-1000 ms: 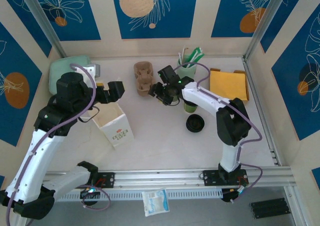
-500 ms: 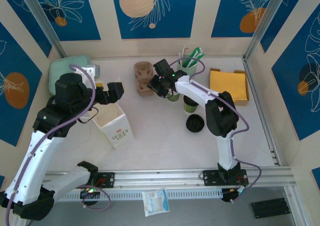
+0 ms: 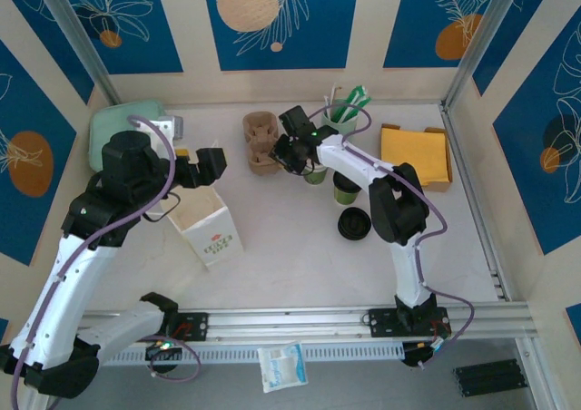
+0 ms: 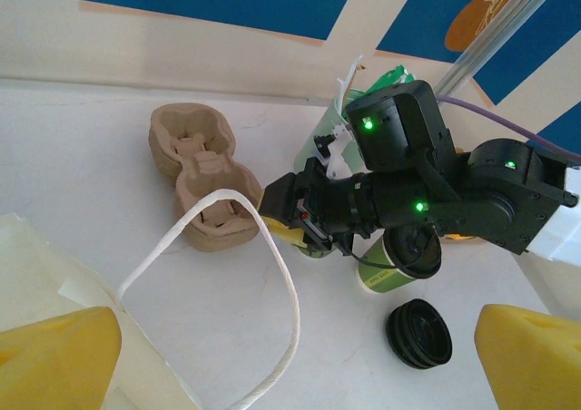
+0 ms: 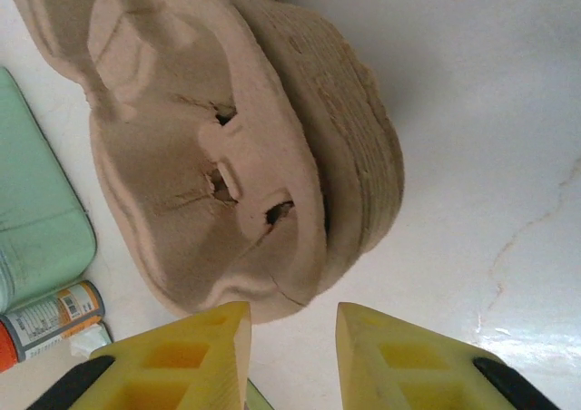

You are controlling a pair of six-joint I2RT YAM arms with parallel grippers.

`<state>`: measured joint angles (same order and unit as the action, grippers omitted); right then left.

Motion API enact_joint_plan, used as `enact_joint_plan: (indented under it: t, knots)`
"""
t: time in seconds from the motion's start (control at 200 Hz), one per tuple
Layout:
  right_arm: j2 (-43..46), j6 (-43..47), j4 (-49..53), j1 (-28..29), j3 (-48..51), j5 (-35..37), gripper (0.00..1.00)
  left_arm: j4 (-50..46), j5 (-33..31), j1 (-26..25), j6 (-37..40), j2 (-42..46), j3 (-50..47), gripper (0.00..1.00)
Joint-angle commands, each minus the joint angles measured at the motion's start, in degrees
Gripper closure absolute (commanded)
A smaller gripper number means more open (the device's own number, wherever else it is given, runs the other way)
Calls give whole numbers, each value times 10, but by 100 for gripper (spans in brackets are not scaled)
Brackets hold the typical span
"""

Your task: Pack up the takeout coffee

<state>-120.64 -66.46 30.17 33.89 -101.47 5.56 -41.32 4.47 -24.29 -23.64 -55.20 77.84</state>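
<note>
The takeout coffee (image 3: 345, 191), a small green-banded cup (image 4: 385, 278) with a black lid, stands mid-table, beside my right arm's wrist. A brown pulp cup carrier (image 3: 260, 141) lies to its left. My right gripper (image 3: 280, 154) is at the carrier's near end. In the right wrist view its yellow fingers (image 5: 292, 339) stand a narrow gap apart, nothing between them, and the carrier's rim (image 5: 272, 201) is just ahead. My left gripper (image 3: 210, 166) is wide open above the white paper bag (image 3: 210, 225). The bag's cord handle (image 4: 281, 274) loops between its fingers (image 4: 531, 356).
A stack of black lids (image 3: 354, 222) lies near the coffee. A second green cup (image 3: 315, 177) sits under my right gripper. A mint cup of straws (image 3: 341, 125) and a yellow pad (image 3: 416, 153) stand at the back right. A mint-green pouch (image 3: 116, 127) lies at the back left.
My right gripper has moved left and back, from over the cups to the carrier's near end, and its jaws have narrowed. The left arm has stayed put.
</note>
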Motion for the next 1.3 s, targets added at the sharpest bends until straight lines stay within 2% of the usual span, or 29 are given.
enact_joint_plan:
  t: [0.0,0.405,0.73,0.95,1.295]
  knots:
    - [-19,-1,14,-4,-23,-9,69,12,10,-4,4,2,-3,0]
    - [-38,1,17,-9,-36,-21,71,15,10,-4,3,1,-7,1]
    - [-41,9,19,-12,-49,-26,82,20,13,-4,1,0,-11,0]
    - [-39,15,23,-13,-57,-29,100,21,15,-4,1,0,-12,1]
    - [-28,36,29,-16,-104,-48,100,20,16,-4,1,-1,-11,0]
